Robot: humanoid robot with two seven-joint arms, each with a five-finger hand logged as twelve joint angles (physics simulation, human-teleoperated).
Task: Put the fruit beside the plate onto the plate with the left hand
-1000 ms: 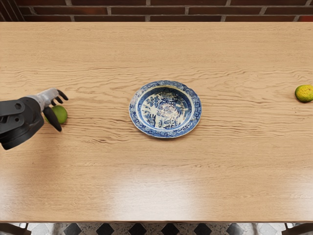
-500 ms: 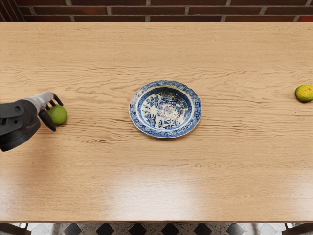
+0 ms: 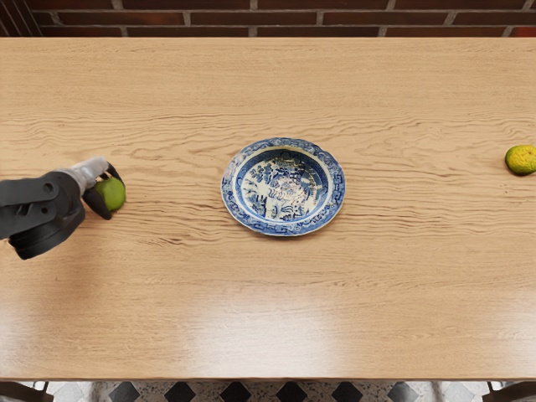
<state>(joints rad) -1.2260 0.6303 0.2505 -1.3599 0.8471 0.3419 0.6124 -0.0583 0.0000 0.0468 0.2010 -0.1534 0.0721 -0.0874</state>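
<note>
Checking edges first: what room did the table give? – A

The plate sat near the centre, with bare wood on all sides. A yellow fruit lay at the right edge, well apart from the plate. The stretch between the lime and the plate was open. – B

Where was the left hand? – A

Its arm entered from the left edge, and the hand was over the table's left part, level with the plate. – B

And the lime? – A

It was in that hand, at the side facing the plate. Dark fingers were curled round it above and below, so the hand was closed in a grasp on the lime. Whether the lime was touching the wood could not be told. It was well left of the plate, not on it. – B

Surface and room? – A

Light wood with wavy grain and a soft sheen toward the near edge. A brick wall ran behind the far edge, and a checkered floor showed below the near one. – B
</note>
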